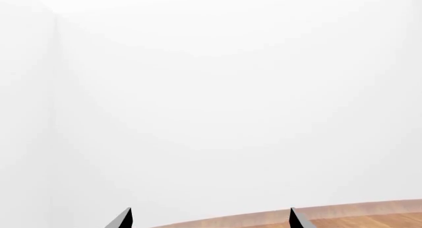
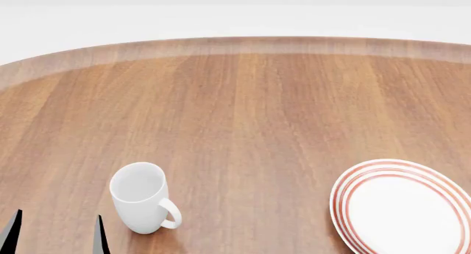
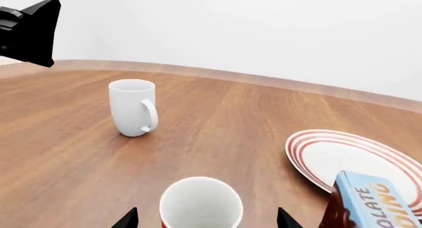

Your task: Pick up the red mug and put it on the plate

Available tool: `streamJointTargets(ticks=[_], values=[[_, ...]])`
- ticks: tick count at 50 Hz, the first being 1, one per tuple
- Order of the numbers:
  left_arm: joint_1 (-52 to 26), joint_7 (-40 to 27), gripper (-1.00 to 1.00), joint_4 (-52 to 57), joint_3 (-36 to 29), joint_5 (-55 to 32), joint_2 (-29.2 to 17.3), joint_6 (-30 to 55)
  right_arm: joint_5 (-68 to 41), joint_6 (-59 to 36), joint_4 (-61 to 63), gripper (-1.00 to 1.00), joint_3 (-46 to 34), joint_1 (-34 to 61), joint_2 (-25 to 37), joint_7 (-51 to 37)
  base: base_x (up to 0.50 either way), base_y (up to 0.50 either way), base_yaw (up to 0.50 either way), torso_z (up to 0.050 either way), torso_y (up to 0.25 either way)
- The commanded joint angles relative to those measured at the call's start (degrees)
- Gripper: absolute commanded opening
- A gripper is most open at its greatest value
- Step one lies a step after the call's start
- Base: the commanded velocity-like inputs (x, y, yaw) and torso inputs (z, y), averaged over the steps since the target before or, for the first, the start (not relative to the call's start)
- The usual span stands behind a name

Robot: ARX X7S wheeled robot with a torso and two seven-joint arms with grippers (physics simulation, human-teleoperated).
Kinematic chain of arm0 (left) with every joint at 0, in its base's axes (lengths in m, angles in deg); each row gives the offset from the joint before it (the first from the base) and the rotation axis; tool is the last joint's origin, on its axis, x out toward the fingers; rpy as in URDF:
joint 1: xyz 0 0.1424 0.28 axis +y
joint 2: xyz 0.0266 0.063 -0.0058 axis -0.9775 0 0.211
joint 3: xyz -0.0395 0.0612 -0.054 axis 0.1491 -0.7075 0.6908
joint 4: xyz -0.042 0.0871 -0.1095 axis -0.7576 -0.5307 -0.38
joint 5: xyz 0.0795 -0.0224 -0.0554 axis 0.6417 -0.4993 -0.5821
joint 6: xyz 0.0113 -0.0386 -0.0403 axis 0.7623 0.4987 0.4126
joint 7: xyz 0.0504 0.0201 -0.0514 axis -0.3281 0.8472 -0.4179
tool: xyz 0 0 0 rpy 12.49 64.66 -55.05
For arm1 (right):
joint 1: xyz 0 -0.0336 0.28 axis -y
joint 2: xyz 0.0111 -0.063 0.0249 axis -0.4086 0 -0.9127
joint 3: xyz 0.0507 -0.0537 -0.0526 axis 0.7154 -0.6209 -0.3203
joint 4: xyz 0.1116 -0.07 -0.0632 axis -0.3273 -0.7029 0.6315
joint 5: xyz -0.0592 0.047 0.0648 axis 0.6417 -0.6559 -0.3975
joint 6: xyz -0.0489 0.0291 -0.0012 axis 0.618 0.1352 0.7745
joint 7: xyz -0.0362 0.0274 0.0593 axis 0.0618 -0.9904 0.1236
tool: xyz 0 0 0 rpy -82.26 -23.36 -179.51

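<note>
The red mug (image 3: 201, 205) shows only in the right wrist view, as a white inside, a rim and a sliver of red wall. It stands upright on the wooden table. My right gripper (image 3: 207, 222) is open, with one fingertip on each side of the mug and apart from it. The plate (image 2: 401, 207), white with red rings, lies at the table's near right and also shows in the right wrist view (image 3: 343, 156). My left gripper (image 2: 55, 237) is open and empty at the near left, also seen in its wrist view (image 1: 209, 222). The red mug is outside the head view.
A plain white mug (image 2: 140, 196) stands upright near my left gripper, and shows in the right wrist view (image 3: 134, 107). A blue and brown box (image 3: 369, 203) stands beside the plate's near edge. A black arm part (image 3: 29, 30) hangs to the left of the white mug.
</note>
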Motion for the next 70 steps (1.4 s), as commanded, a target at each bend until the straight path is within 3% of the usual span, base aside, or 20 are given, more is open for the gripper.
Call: streamJointTargets(ticks=[1, 70], values=[[-0.07, -0.21, 1.0, -0.07, -0.17, 0.04, -0.1, -0.13, -0.4, 1.95, -3.5, 1.0, -1.21, 0.78, -0.79, 0.77, 0.0, 0.0, 0.0, 0.0, 0.0], [-0.4, -1.28, 1.0, -0.25, -1.18, 0.03, -0.68, -0.49, -7.02, 13.45, -20.46, 1.0, -4.92, 5.02, -4.78, 5.53, 0.0, 0.0, 0.0, 0.0, 0.0]])
